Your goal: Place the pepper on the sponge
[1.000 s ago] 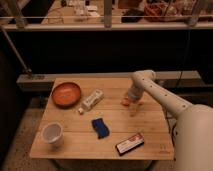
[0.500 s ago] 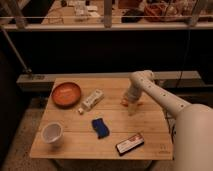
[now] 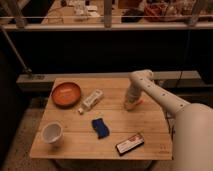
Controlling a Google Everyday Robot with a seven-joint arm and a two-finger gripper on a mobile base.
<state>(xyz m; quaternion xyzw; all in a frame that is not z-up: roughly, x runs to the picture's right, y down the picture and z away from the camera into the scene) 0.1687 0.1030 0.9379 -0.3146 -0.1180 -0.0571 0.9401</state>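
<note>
The pepper (image 3: 138,103), a small orange piece, lies on the wooden table (image 3: 150,131) at the right, only partly visible beside the gripper's tip. My gripper (image 3: 129,105) points down at the table right at the pepper, at the end of the white arm (image 3: 155,92) coming in from the right. Whether it touches the pepper I cannot tell. The dark-blue sponge (image 3: 99,127) lies flat near the table's middle front, well to the left of the gripper and apart from it.
An orange plate (image 3: 66,94) sits at the back left. A white tube (image 3: 91,100) lies beside it. A white cup (image 3: 52,133) stands at the front left. A black box with a red-and-white label (image 3: 130,144) lies near the front edge.
The gripper has sunk slightly toward the table at the pepper. Nothing else on the table has moved.
</note>
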